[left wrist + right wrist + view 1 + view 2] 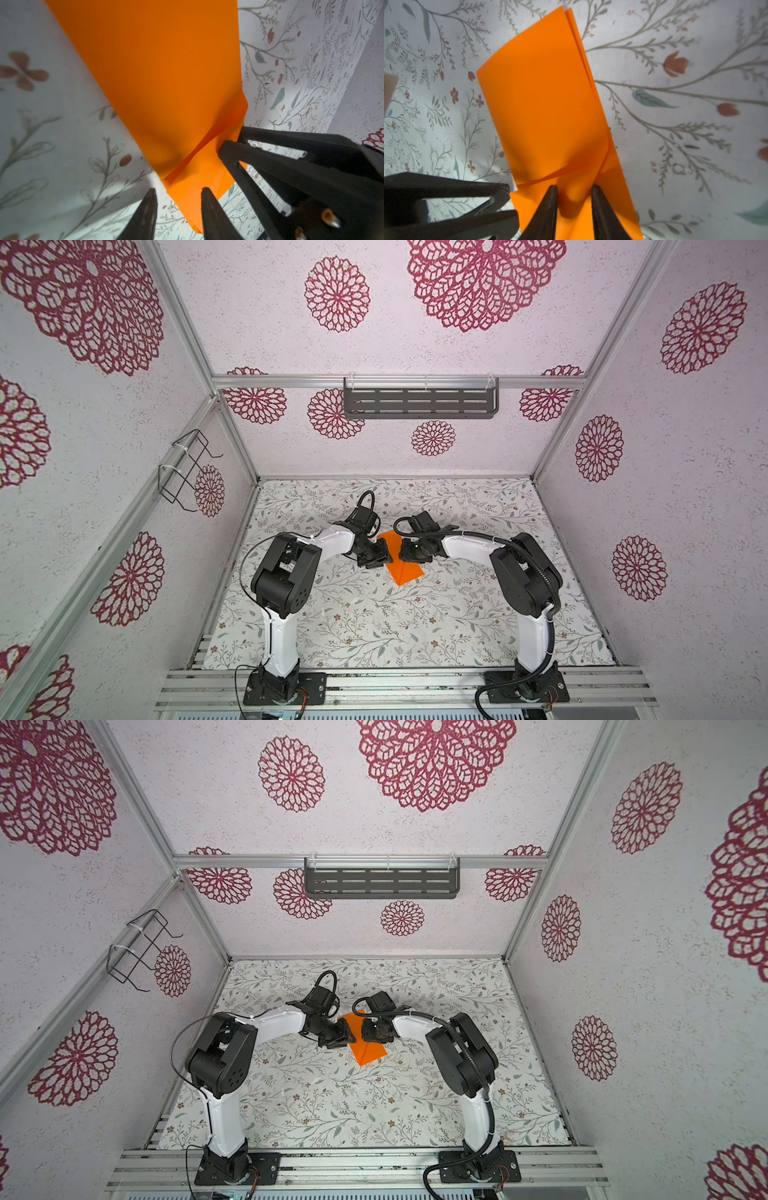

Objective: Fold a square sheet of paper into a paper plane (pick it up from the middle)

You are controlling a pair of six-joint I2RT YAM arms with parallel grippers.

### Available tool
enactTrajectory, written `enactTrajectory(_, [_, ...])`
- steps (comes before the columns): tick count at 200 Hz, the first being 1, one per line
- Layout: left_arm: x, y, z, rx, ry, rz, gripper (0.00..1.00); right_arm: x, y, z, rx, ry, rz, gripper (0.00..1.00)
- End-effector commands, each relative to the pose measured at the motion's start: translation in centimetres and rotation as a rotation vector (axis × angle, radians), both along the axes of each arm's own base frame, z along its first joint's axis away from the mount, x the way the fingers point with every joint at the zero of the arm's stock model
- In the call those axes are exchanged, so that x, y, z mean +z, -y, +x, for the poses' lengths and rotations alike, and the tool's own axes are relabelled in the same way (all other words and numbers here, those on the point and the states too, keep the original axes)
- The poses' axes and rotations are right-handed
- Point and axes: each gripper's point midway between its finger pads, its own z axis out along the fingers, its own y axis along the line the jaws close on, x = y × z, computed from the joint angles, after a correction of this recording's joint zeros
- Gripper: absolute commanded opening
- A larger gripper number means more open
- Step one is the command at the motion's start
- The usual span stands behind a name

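Both half-open, left pincer (178, 190) and right pincer (574, 187) at the orange paper (405, 570)

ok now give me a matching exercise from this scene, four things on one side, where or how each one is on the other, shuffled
Things:
1 square sheet of paper
2 grey slotted shelf
3 black wire rack
4 left claw

Place or state:
a hangs on the left wall
b jaws apart, at the paper's edge
c hangs from the back rail
d orange, folded in layers

Pairs: 1-d, 2-c, 3-a, 4-b
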Motion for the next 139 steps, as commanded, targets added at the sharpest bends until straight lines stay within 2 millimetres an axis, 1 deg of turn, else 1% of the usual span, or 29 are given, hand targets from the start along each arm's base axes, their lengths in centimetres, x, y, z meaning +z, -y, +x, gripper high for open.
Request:
enactTrajectory(1, [0.68, 0.32, 0.52, 0.005, 0.021, -0.037, 0.39, -3.60, 1.89, -2.14, -0.026, -0.103, -0.095, 0.33])
enactTrajectory(15, [0.68, 0.69, 0.53, 0.003, 0.015, -0.056, 0.39, -3.52, 1.78, -2.14, -0.025, -0.102, -0.087, 0.34])
enactTrajectory(40, [0.57, 0.97, 0.60, 0.005, 0.008, -0.075, 0.32, -3.36, 1.74, -2.13, -0.029, -0.100, -0.078, 0.36])
enactTrajectory(56, [0.61, 1.07, 0.62, 0.004, 0.009, -0.082, 0.30, -3.33, 1.68, -2.11, -0.031, -0.101, -0.073, 0.36])
enactTrajectory(94, [0.37, 0.95, 0.55, 0.008, 0.003, -0.083, 0.27, -3.36, 1.66, -2.22, -0.032, -0.103, -0.067, 0.37])
enactTrajectory(123, [0.02, 0.74, 0.52, 0.015, -0.007, -0.078, 0.27, -3.26, 1.63, -2.18, -0.036, -0.103, -0.060, 0.38])
enactTrajectory(139, [0.00, 0.72, 0.53, 0.014, -0.008, -0.078, 0.24, -3.36, 1.67, -2.23, -0.037, -0.106, -0.061, 0.38])
